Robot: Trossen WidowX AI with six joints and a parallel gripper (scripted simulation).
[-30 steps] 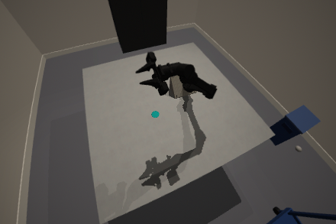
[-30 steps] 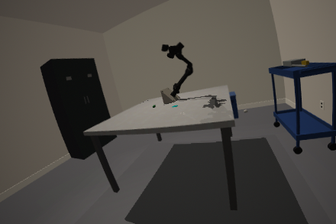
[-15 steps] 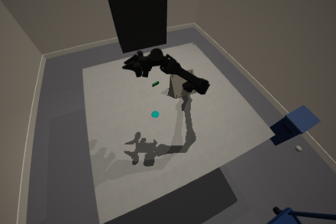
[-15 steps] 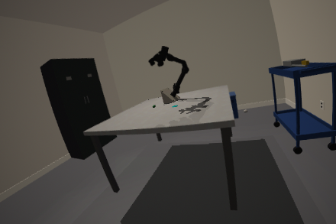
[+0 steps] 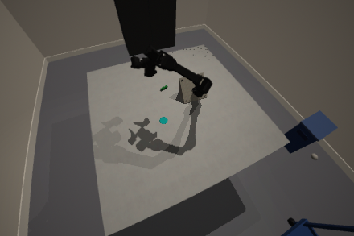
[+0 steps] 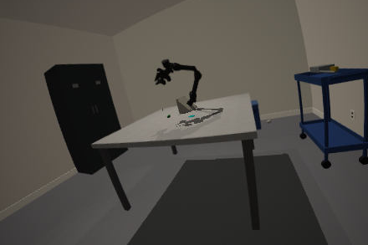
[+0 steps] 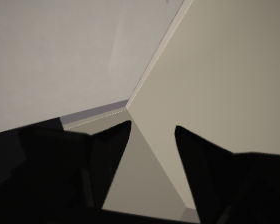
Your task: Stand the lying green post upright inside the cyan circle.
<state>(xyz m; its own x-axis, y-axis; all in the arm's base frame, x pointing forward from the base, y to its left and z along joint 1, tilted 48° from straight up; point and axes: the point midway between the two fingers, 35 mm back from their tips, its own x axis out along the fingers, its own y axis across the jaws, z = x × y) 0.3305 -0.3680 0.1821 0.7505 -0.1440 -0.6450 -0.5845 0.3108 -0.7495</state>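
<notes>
no writing; green post (image 5: 163, 88) lies flat.

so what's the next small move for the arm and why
Probably bring the gripper down toward the green post. The post lies flat on the table, apart from the cyan circle, and the gripper hangs high above the table with its fingers apart and nothing between them, the wrist view showing tabletop and walls.

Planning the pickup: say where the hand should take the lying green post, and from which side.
Grip the green post across its middle, coming from above: it lies flat on the table, apart from the cyan circle. The hand is part-open, holds nothing and hangs high.
</notes>
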